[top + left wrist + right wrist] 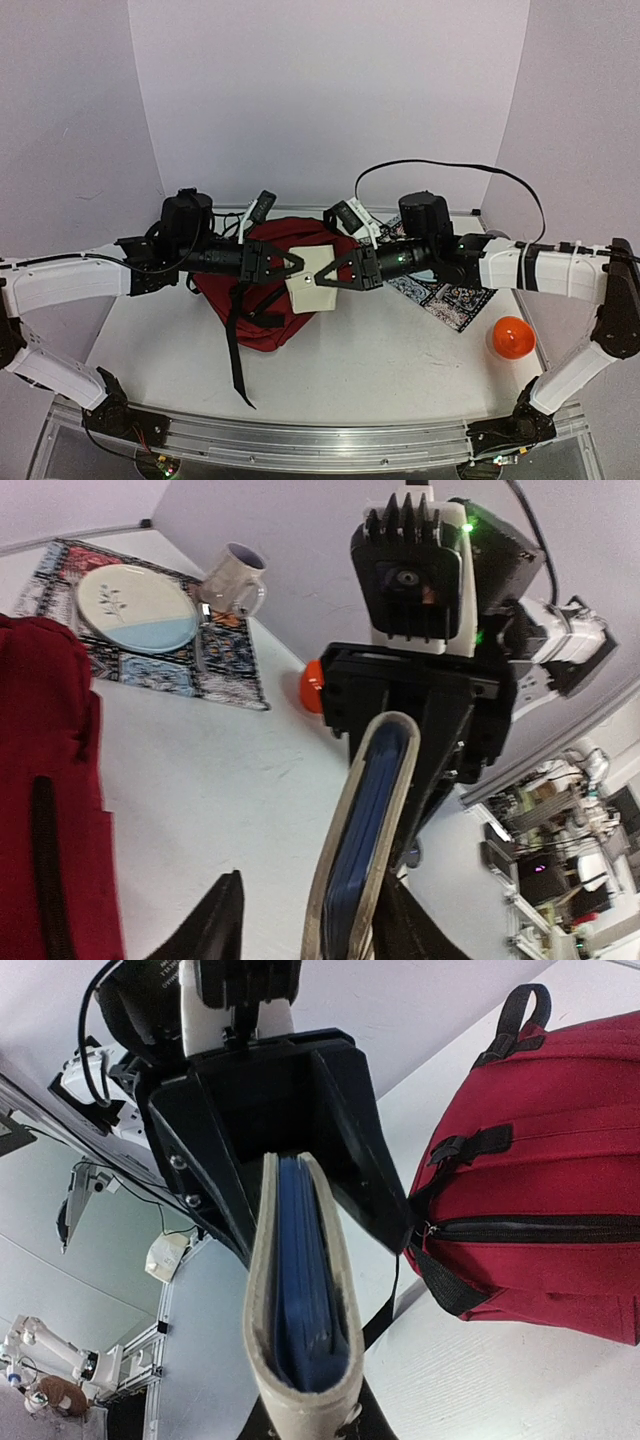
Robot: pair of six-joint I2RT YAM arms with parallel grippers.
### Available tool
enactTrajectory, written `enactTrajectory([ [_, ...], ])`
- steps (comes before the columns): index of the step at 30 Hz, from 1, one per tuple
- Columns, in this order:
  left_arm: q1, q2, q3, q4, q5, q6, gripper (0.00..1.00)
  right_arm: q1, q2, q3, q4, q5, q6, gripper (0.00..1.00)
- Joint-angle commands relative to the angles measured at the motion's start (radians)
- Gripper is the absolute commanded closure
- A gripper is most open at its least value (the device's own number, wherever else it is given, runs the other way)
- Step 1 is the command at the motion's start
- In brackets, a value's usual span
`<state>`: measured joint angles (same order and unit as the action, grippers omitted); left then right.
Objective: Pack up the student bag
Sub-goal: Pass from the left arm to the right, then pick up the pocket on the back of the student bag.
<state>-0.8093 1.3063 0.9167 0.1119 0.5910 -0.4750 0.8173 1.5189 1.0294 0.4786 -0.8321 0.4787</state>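
Observation:
The student bag [265,325], dark red with black straps, lies on the table left of centre; it also shows in the wrist views [40,780] [560,1190]. Above its right side both grippers meet at a beige case with a blue inside [315,280]. My right gripper [335,278] [305,1422] is shut on the case's [300,1280] spine end. My left gripper [290,265] [305,920] is open around the opposite edge of the case [375,810]: one finger stands well off the cover, the other lies against it.
A patterned placemat [215,670] at the right back carries a plate [135,605] and a mug [235,580]. An orange ball-like object [512,338] sits near the right edge. A black bag strap [238,350] trails toward the front edge.

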Motion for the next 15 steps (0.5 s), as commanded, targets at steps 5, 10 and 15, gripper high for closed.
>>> enactTrajectory([
  [5, 0.006, -0.079, 0.1, -0.392, -0.497, 0.16, 0.33, -0.029, -0.018, -0.037, 0.074, 0.113, 0.128, 1.0],
  [10, -0.026, -0.069, 0.096, -0.516, -0.724, 0.176, 0.22, -0.049, -0.03, -0.078, 0.074, 0.177, 0.157, 1.0],
  [15, -0.121, -0.021, 0.12, -0.602, -0.95, 0.17, 0.17, -0.052, -0.015, -0.089, 0.076, 0.211, 0.18, 1.0],
])
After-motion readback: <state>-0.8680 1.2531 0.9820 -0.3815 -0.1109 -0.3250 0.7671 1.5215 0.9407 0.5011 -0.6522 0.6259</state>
